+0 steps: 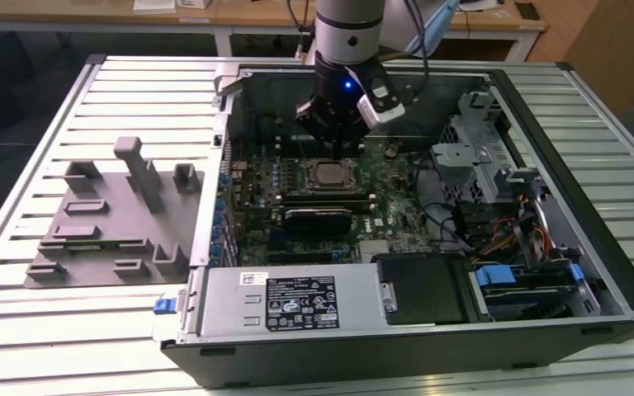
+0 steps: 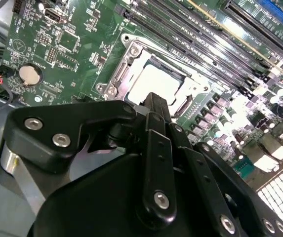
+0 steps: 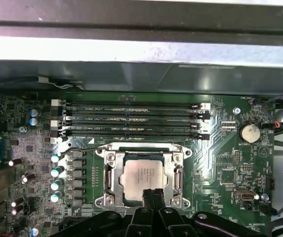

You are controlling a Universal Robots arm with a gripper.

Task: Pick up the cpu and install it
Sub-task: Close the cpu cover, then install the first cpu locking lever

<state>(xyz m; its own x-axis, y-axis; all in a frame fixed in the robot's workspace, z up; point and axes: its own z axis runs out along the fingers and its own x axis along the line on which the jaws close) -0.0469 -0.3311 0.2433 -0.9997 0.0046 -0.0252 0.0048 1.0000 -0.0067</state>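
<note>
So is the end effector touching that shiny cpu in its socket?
Cannot tell. In both wrist views the end effector overlaps the edge of the cpu, hiding any gap or contact.

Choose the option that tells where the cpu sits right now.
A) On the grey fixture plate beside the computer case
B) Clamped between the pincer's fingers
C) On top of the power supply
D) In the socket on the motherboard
D: in the first wrist view the cpu lies flat inside the metal socket frame on the motherboard, while the pincer hangs shut over its edge with nothing between the fingers.
</note>
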